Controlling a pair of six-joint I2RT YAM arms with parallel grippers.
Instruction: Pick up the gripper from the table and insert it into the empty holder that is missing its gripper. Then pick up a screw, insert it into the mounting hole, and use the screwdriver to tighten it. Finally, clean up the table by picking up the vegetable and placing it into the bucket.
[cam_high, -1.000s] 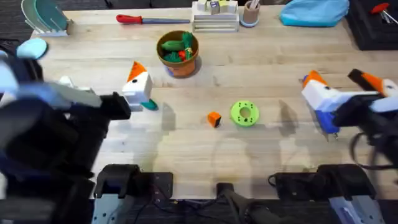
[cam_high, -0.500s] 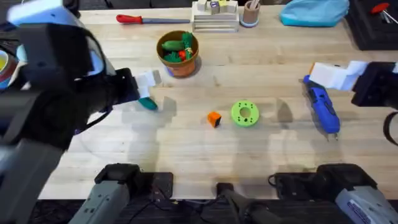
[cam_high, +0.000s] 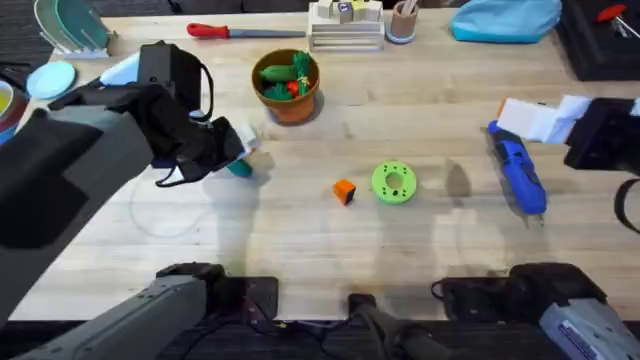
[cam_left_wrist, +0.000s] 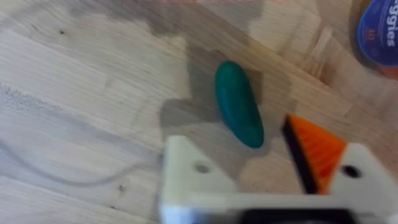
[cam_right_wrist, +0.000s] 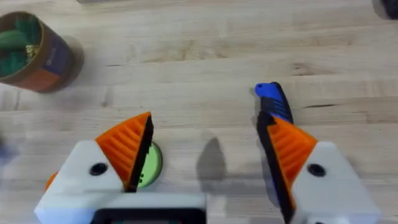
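Overhead: the terracotta bucket (cam_high: 288, 88) stands at upper centre of the bench (cam_high: 400, 250), the blue screwdriver (cam_high: 520, 178) lies at right.

Left wrist: the left end effector (cam_left_wrist: 261, 171) hangs open above the dark green vegetable (cam_left_wrist: 239, 102).

Right wrist: the right end effector (cam_right_wrist: 208, 155) is open, empty.

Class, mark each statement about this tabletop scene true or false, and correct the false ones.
1. The vegetable lies on the table in front of the left pincer. True.
2. The screwdriver is held in the right pincer. False: it lies on the table; that pincer is open and empty.
3. The bucket already holds toy items. True.
4. The green ring sits inside the bucket. False: it rests on the table beside a small orange block.
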